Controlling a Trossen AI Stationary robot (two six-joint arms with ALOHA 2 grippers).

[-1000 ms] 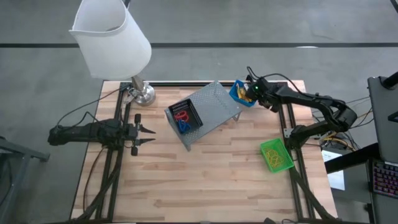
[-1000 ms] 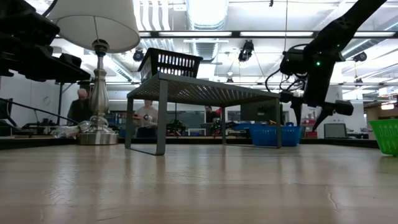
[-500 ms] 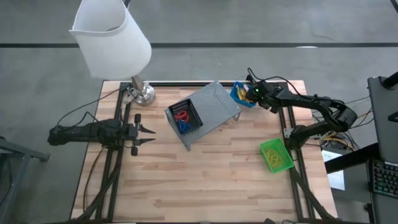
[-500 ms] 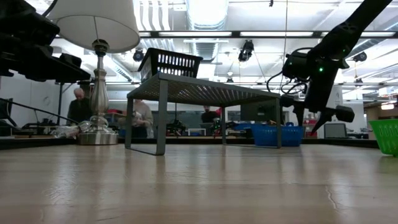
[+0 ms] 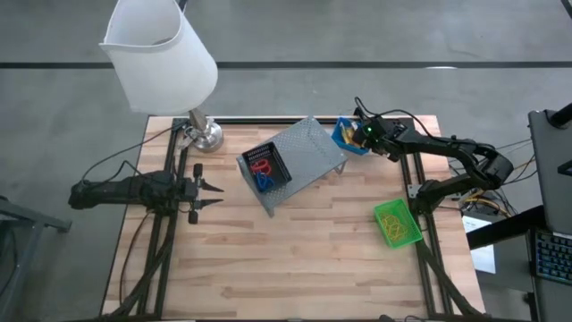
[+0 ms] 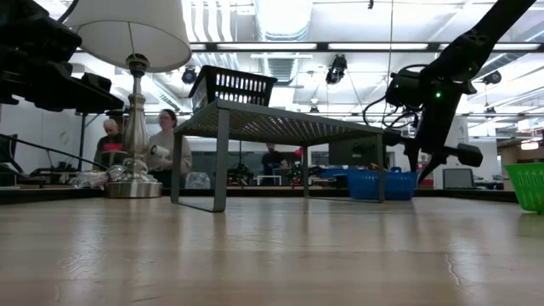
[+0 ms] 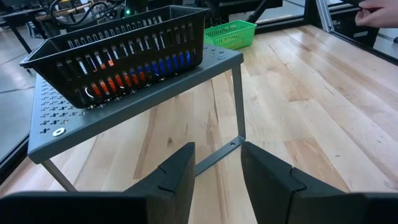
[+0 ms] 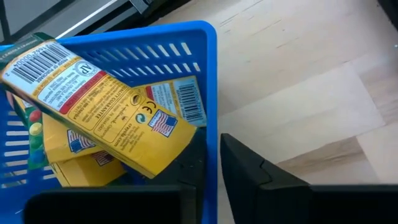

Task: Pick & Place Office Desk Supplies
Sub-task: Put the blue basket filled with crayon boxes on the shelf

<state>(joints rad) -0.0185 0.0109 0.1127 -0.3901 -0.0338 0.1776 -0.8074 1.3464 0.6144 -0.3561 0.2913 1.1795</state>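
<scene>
Right pincer (image 8: 208,165), fingers narrowed astride the wall of the blue slotted plastic bin (image 8: 208,93) at the table's far edge holding yellow printed cardboard boxes (image 8: 106,106); risk: lifting tilts bin, spilling boxes.

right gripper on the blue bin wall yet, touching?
Touching. In the right wrist view the right gripper straddles the blue bin wall, one finger inside, one outside, no gap visible to the rim between them.

Basket (image 5: 266,167) on shelf (image 5: 308,154); bin (image 5: 343,134) seemingly just right.
</scene>
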